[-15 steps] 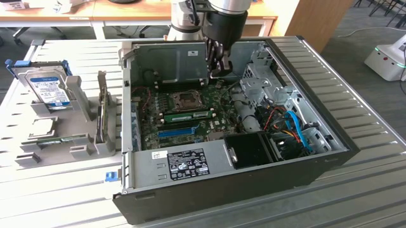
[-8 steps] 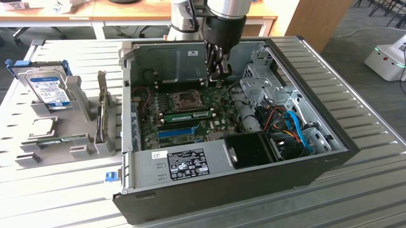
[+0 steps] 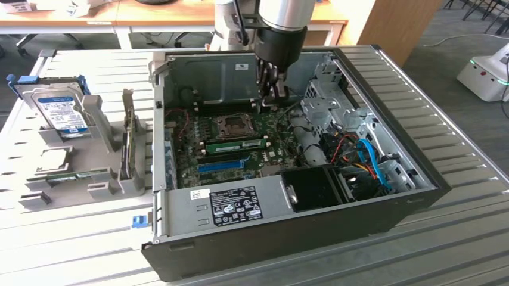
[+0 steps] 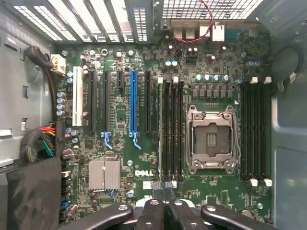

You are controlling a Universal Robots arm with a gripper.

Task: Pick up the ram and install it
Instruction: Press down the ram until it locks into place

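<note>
Exterior view: the gripper [image 3: 273,102] hangs clenched and empty inside the case [image 3: 413,179]. The ram [image 3: 242,145] sits in a slot beside the socket [image 3: 236,124]. The pinched fingers probably serve as a pusher.

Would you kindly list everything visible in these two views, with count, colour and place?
Slatted metal table: one, silver-grey, under everything.
Open computer case: one, black and grey, on the table.
Green motherboard: one, inside the case.
Silver processor socket: one, on the motherboard.
Long blue slot: one, on the motherboard.
Grey plastic holder: one, exterior view's left of the case.
Blue-labelled silver hard drive: one, standing in the holder.
Flat green ram sticks: two; one at the slots beside the socket, one lying in the holder.
Black gripper: one, shut, over the motherboard.
</note>
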